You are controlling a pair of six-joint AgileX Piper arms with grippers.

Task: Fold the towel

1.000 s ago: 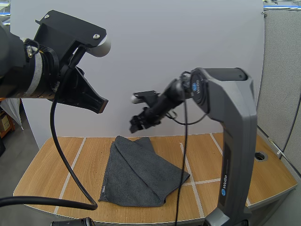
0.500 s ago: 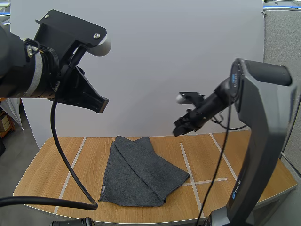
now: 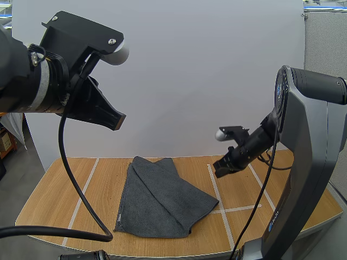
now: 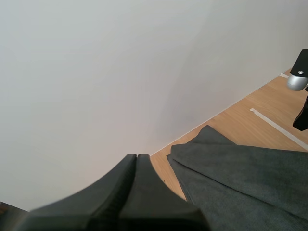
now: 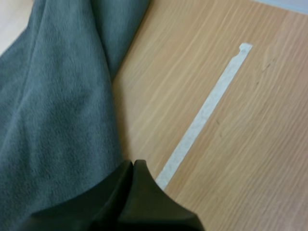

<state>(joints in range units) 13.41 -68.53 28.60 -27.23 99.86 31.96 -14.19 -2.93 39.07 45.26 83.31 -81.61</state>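
1. Right claw [image 3: 222, 167]: fully closed, the two fingers pressed together into one dark wedge, nothing in it. It's hanging in the air over the surface [image 3: 65, 195], not touching the wood.
2. The towel [image 3: 162, 200] is dark grey and lies flat on the surface, off to that claw's left and a bit closer to the arm bases. Claw and towel are apart, no contact at all.
3. In the right wrist view, the towel's edge sits just beside the claw tip on one side. A white tape line [image 5: 202, 115] runs across the bare wood close by the tip on the other side.
4. The towel looks folded already, kinda loosely. One layer lies over another with a long diagonal edge across it. One corner pokes out toward the right claw and reaches about as far as the tape line.
5. Left claw [image 4: 136, 156]: also closed, fingers together, empty. It's held way up high, well above the towel and off to the towel's left.
6. In the left wrist view, the towel's far corner lies below and past the claw tip. There's bare wood between the towel and the right arm's claw farther out.
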